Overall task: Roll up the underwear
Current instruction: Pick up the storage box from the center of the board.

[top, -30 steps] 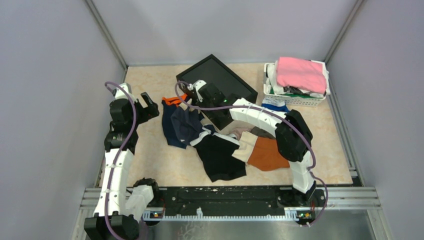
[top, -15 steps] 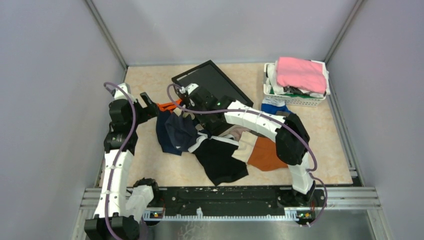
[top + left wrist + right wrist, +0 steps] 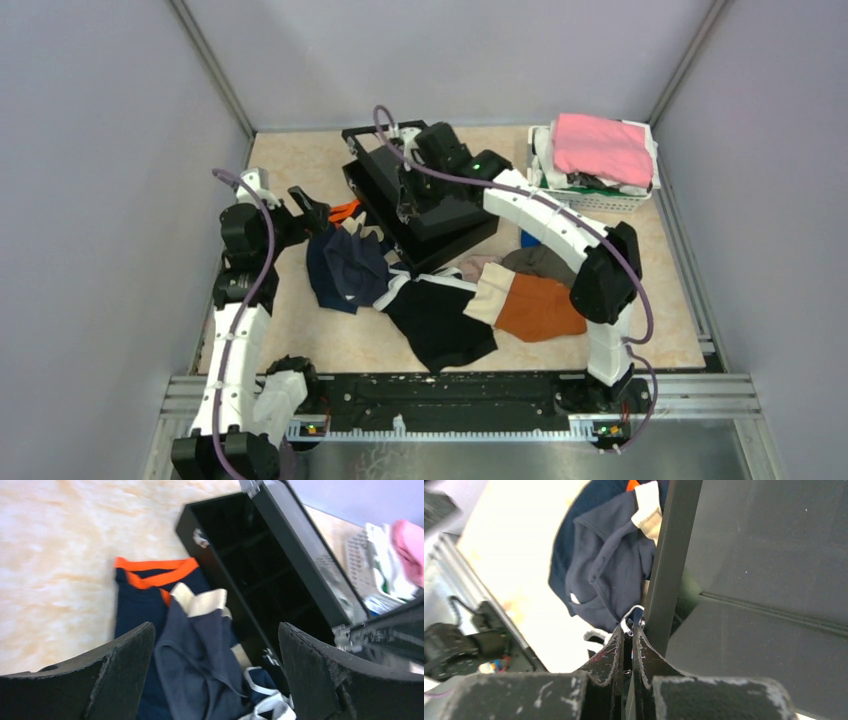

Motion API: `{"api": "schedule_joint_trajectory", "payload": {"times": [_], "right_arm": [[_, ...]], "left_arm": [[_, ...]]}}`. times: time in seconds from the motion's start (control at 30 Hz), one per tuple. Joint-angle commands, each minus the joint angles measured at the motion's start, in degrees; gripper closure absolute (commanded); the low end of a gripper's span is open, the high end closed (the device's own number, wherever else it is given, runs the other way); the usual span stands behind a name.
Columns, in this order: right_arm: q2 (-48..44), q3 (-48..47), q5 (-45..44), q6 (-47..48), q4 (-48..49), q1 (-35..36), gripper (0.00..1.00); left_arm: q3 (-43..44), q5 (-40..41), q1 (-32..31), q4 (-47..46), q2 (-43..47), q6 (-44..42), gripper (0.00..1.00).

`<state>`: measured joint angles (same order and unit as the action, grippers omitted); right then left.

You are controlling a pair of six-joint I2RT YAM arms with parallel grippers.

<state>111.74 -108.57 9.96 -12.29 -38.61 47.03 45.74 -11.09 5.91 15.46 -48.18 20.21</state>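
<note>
Underwear (image 3: 400, 283): heaped mid-table. Navy pairs (image 3: 345, 265) at the left end, one with an orange waistband; black pair (image 3: 438, 318) nearest; rust-orange pair (image 3: 538, 308) and grey pair (image 3: 540, 262) to the right. Just beyond, against the heap: black case (image 3: 440, 215), tilted, its lid raised. Right gripper (image 3: 629, 637) pinched together at the case's edge, by a small metal loop. Left gripper (image 3: 312, 208) spread wide above the navy pairs' far left corner, holding nothing. Far right: white basket (image 3: 590, 200) with pink cloth (image 3: 603, 145).
</note>
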Motion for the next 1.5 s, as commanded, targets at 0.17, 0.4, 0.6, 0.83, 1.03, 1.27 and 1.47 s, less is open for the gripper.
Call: {"api": "schedule_joint_trajectory", "payload": {"times": [0.17, 0.4, 0.6, 0.83, 1.03, 1.27, 1.47], "right_arm": [[-6.3, -3.1, 23.1, -5.7, 8.6, -13.1, 1.0], [-6.8, -2.7, 29.0, -9.0, 10.7, -19.6, 1.0], [-6.7, -2.3, 32.2, -11.3, 12.6, -23.7, 1.0], [-7.0, -1.6, 32.1, -13.0, 13.8, -27.9, 1.0], [-6.5, -2.2, 32.4, -14.1, 15.0, -31.8, 1.0], [-4.0, -2.7, 38.7, -16.9, 18.5, -37.6, 1.0], [-0.2, -5.5, 43.2, -18.3, 17.4, -41.3, 0.97]], "left_arm": [[-7.8, -16.7, -5.1, -27.0, -6.2, 12.7, 0.04], [-1.8, -10.5, -19.0, -35.4, -19.2, 13.0, 0.06], [1.3, -9.9, -23.3, -42.7, -33.0, 13.7, 0.09], [1.7, -7.6, -24.1, -43.5, -41.7, 14.2, 0.09], [1.6, -5.2, -24.4, -40.8, -43.7, 13.8, 0.07], [1.1, -3.3, -24.5, -38.4, -44.0, 12.6, 0.05], [1.9, -3.0, -24.5, -36.9, -44.4, 10.9, 0.05]]}}
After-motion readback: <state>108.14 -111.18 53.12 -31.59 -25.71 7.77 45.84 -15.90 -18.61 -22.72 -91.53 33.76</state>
